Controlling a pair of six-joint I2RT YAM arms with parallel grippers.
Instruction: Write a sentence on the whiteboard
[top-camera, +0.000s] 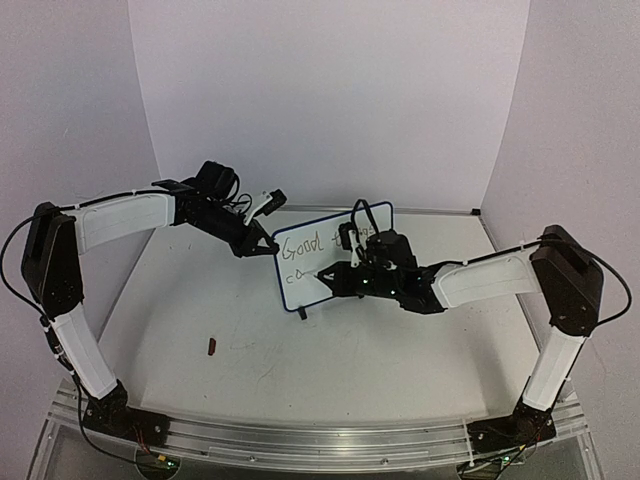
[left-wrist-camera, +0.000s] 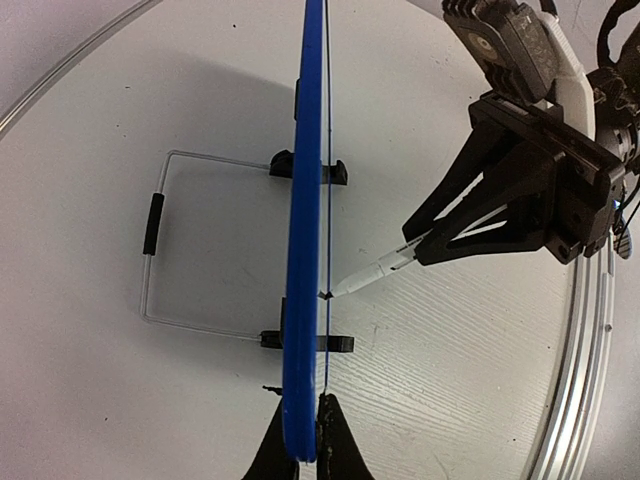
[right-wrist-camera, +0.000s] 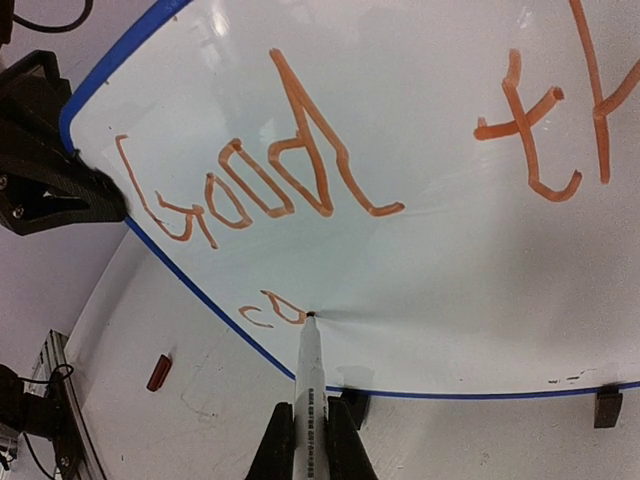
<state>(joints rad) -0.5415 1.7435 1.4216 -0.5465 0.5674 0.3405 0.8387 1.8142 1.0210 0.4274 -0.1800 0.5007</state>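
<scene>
So that it is kept steady on the table (top-camera: 200, 300), the whiteboard (top-camera: 312, 268) is clamped upright at one edge by the left gripper (left-wrist-camera: 303, 440). A marker (right-wrist-camera: 310, 385) is pinched in the right gripper (right-wrist-camera: 310, 452), its tip pressed to the board, where the sentence (right-wrist-camera: 325, 140) is written only to "co" beneath "Good".

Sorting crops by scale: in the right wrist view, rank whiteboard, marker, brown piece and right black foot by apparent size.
1. whiteboard, fills most of the view
2. marker, nearest the camera
3. brown piece and right black foot: look alike, not ranked
</scene>
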